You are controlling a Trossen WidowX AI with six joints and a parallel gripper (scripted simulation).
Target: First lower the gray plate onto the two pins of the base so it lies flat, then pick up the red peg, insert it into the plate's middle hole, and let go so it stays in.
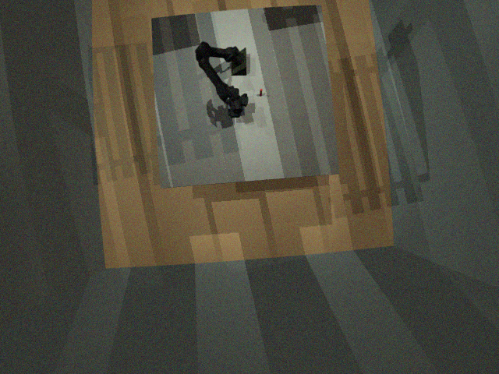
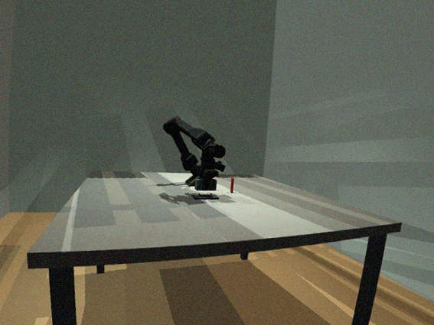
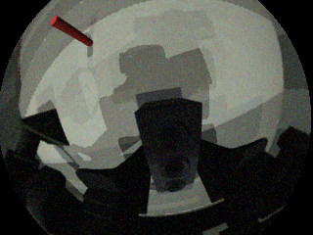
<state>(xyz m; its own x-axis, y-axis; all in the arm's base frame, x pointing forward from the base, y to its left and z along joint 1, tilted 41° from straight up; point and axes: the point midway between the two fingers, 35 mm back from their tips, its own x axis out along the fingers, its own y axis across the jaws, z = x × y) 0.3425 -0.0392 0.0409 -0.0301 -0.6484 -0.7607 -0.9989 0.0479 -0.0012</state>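
My gripper [image 1: 236, 109] [image 2: 205, 178] [image 3: 167, 139] is shut on the gray plate. The plate [image 2: 203, 184] [image 3: 168, 115] looks dark and block-like, and hangs a little above the base with a narrow gap in the exterior view. The base [image 2: 212, 197] [image 3: 158, 93] is a low dark slab on the table; in the wrist view the plate covers most of it. Its pins are hard to make out, and their alignment with the plate's holes cannot be told. The red peg [image 1: 260, 92] [image 2: 232, 185] [image 3: 72, 31] stands upright on the table, to the right of the gripper in the top and exterior views.
The table [image 1: 209, 173] [image 2: 137, 238] carries strong stripes of light and shadow. The arm's dark mount [image 1: 239, 68] stands behind the gripper, toward the table's far side. The arm's shadow falls left of the base.
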